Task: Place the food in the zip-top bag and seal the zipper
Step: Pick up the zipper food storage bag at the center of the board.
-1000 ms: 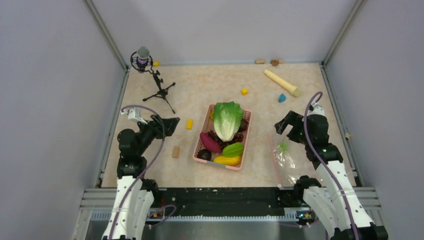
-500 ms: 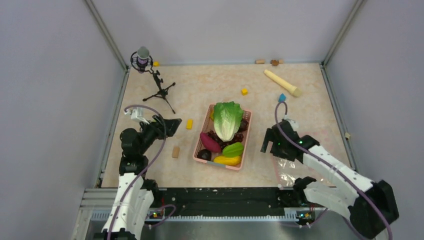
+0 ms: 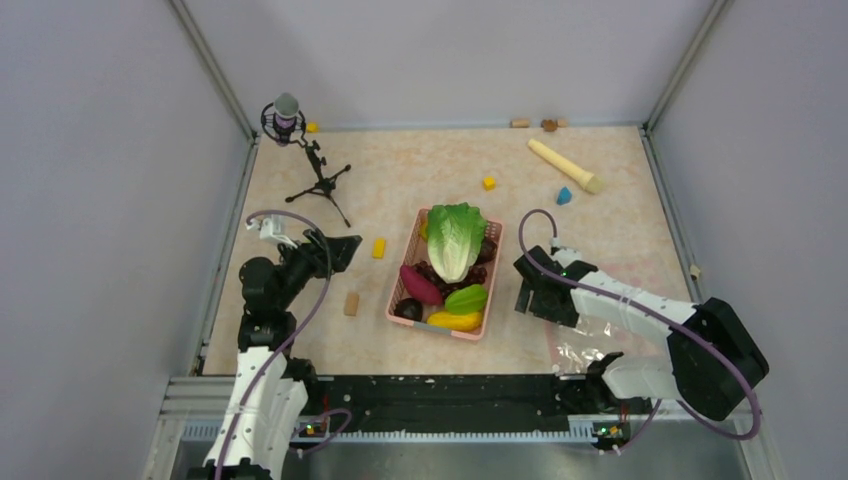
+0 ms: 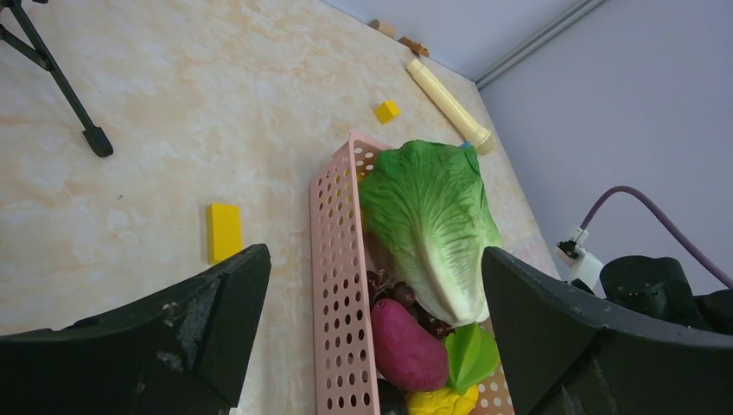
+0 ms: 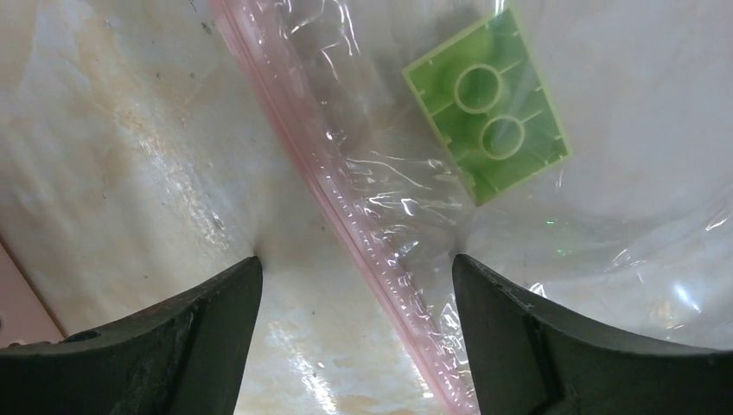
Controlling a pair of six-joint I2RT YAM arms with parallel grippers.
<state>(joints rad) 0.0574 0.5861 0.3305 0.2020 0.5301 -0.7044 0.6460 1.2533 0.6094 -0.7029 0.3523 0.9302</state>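
R gripper [image 5: 354, 264] is low over the zip-top bag [image 3: 578, 345], flat on table right of the basket [image 3: 396, 288]. Its jaws are apart, straddling the zipper [image 5: 344, 203], which runs diagonally between them; prob not touching yet. L gripper [image 4: 372, 259] is wide open, empty, facing the food [image 3: 455, 240] in basket. R arm is nearer to bag.
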